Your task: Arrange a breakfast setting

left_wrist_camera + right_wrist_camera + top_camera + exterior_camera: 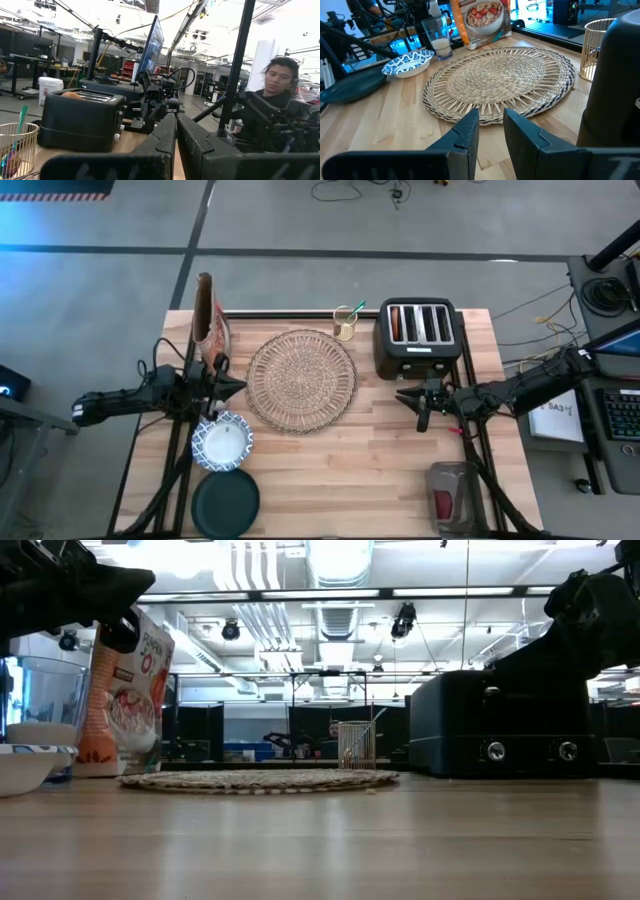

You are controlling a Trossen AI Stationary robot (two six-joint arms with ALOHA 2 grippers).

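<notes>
Fraying round woven placemat (301, 380)

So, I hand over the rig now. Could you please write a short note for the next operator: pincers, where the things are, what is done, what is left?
Left pincer: shut, empty, beside the placemat's left edge.
Right pincer: slightly open, empty, in front of the toaster.
Placemat: centre of the table, bare.
Bowl and plate: front left, off the placemat.
Glass: near the cereal box, left of the placemat.
Spoon: I cannot identify it for certain.
Done: only the placemat lies ready.
Left: plate, bowl, glass and spoon.
</notes>
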